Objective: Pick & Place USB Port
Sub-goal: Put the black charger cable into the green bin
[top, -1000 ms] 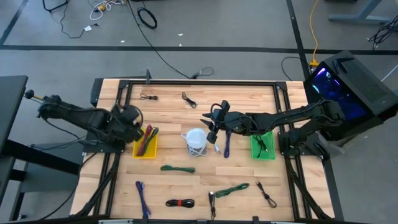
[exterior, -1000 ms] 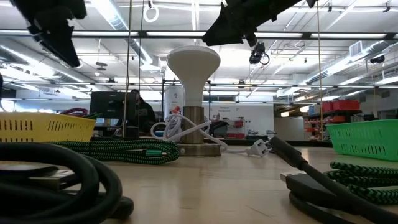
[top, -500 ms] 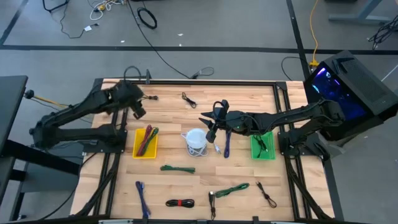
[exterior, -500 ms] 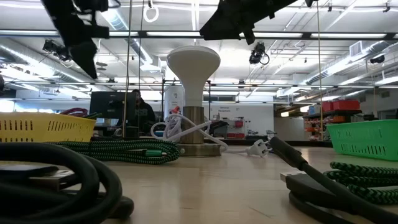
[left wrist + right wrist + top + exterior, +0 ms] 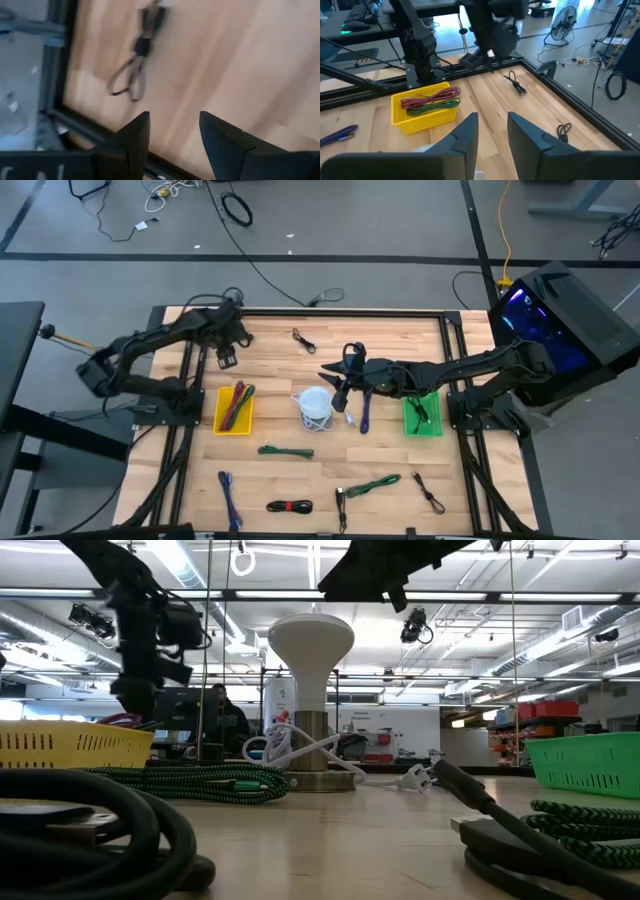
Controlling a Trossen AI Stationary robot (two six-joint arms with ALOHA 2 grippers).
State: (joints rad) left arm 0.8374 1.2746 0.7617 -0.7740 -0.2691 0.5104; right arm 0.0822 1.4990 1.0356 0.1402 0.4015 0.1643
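From above, the left claw (image 5: 226,358) has swung away from the yellow basket (image 5: 234,410) to the far left part of the tabletop (image 5: 390,345), and now hangs just beside the small black cable (image 5: 239,336) near the far left corner. That reads as a reach for the next cable to fetch. The right claw (image 5: 339,396) has stayed put over the middle, beside the white lamp (image 5: 316,406), with the green basket (image 5: 421,414) nearer the right edge.

At table height, the left arm has dropped lower than it was, now hanging dark above the yellow basket (image 5: 70,744); the lamp (image 5: 311,700) stands mid-table.

The left wrist camera shows its fingers (image 5: 132,141) apart and empty, the black cable (image 5: 136,62) lying ahead on bare wood, though blur leaves its plug type uncertain.

The right wrist camera shows its fingers (image 5: 464,134) apart with nothing between them, facing the yellow basket (image 5: 424,109) filled with red and green cables.
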